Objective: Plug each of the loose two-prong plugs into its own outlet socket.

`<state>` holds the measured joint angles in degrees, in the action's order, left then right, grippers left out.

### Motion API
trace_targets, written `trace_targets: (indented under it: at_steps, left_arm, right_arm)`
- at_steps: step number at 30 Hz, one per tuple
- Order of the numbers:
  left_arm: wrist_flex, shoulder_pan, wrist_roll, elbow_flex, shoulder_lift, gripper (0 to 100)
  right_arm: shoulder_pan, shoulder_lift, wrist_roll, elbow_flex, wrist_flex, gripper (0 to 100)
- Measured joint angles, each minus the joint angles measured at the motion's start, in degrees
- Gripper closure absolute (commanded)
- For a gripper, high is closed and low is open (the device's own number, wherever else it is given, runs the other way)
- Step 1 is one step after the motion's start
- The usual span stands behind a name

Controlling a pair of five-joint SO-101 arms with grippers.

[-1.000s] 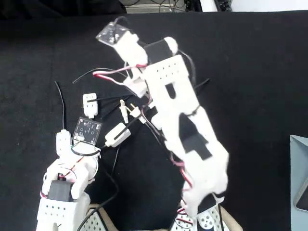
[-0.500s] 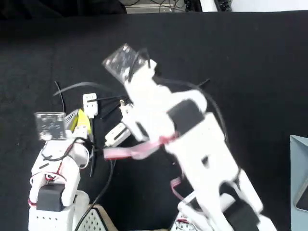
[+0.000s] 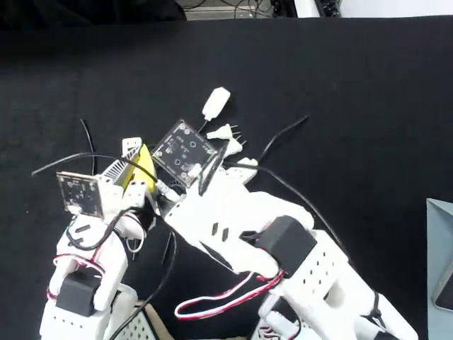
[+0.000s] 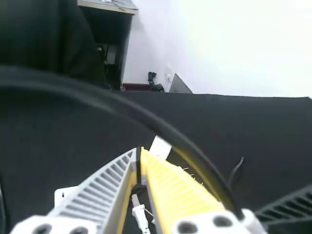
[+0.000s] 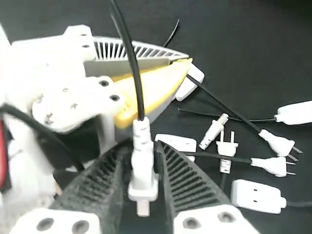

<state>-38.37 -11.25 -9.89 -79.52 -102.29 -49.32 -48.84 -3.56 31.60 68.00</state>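
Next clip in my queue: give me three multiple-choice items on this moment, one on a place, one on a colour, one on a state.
1. Where is the white plug with the black cable?
A in a socket; B between the right tool's fingers; C lying loose on the cloth.
2. What colours are the left tool's fingers?
A both black; B both blue; C one white, one yellow.
3. How do the loose two-prong plugs lie?
A unplugged, prongs bare; B plugged in; C stacked in a pile.
Answers: 1 B, the right tool clamps it; 2 C, the left wrist view shows both; 3 A, they lie apart on the black cloth.
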Motion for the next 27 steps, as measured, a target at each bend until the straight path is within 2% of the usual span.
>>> trace_targets:
  at_steps: [6, 27]
  left_arm:
    - [0.0, -3.1, 8.5, 0.4, 0.0, 97]
    - [0.4, -10.5, 28.7, 4.0, -0.2, 97]
  right_arm:
    - [0.1, -0.3, 0.0, 0.0, 2.5, 98.7]
    - [0.0, -0.6, 0.1, 4.3, 2.6, 98.7]
